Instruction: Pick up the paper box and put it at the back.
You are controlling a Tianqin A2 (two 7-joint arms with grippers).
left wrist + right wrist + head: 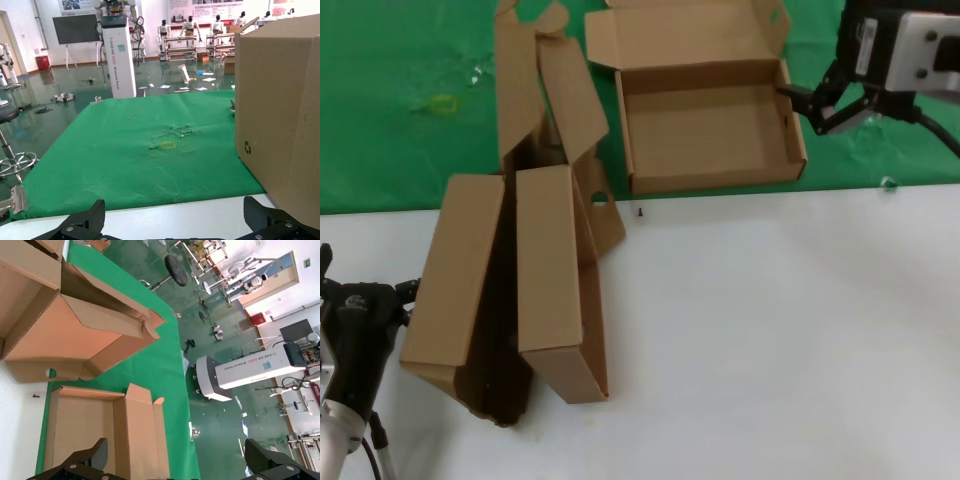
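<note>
The paper box (705, 120) lies open on the green cloth (400, 120) at the back, its hinged lid (685, 30) folded away from me. My right gripper (807, 108) is open high above the box's right side, fingertips well clear of the rim, holding nothing. In the right wrist view the box (82, 427) and its lid lie beyond the spread fingers of the gripper (175, 462). My left gripper (365, 278) is parked at the near left above the white table, open and empty; the left wrist view also shows it (175, 222) empty.
Two other brown cardboard boxes (455, 285) (555, 280) lie side by side at the left, across the cloth's edge, flaps raised behind. One fills the right of the left wrist view (280, 110). A small black screw (640, 212) lies on the white tabletop (770, 330).
</note>
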